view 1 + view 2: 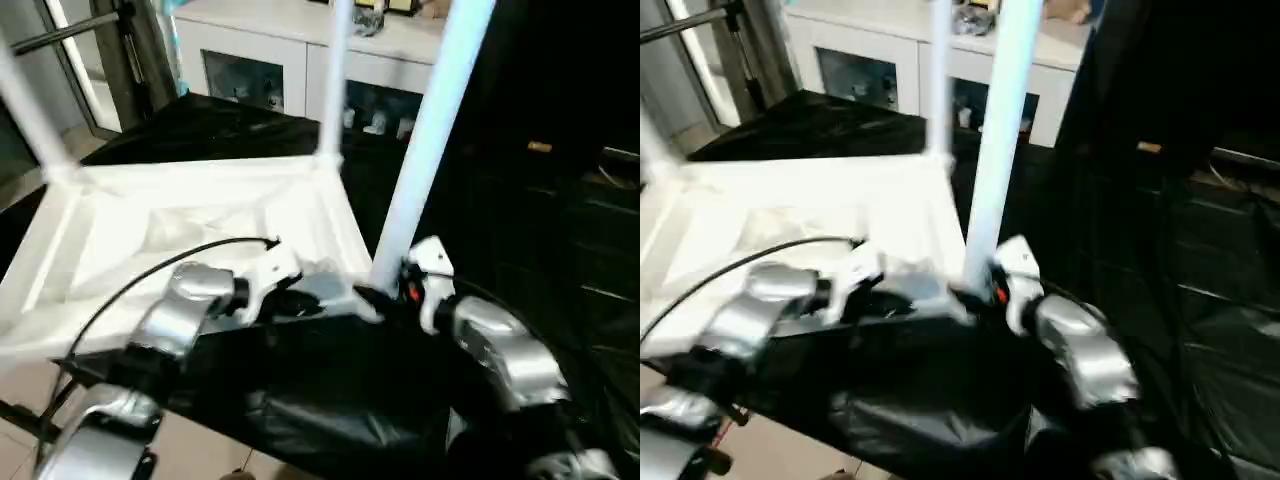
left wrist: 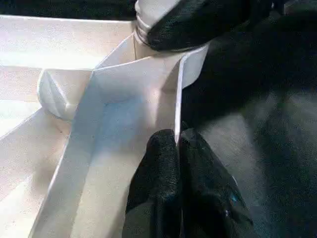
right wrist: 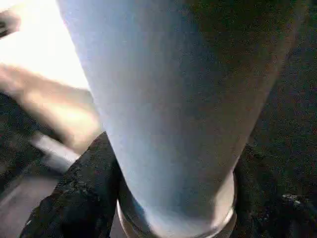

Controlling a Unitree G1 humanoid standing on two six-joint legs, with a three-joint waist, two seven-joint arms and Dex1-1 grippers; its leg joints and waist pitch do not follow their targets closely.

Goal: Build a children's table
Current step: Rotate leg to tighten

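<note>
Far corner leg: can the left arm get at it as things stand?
Probably not: the left gripper is pinched shut on the tabletop's rim, and the far corner leg stands across the upturned top.

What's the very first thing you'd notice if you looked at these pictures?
The upside-down white table top lying on a black-covered surface, with legs sticking straight up from its corners. The nearest leg stands at the near right corner, and the right pincer is around its base. The left pincer is shut on the top's thin near edge, just beside that corner.
</note>
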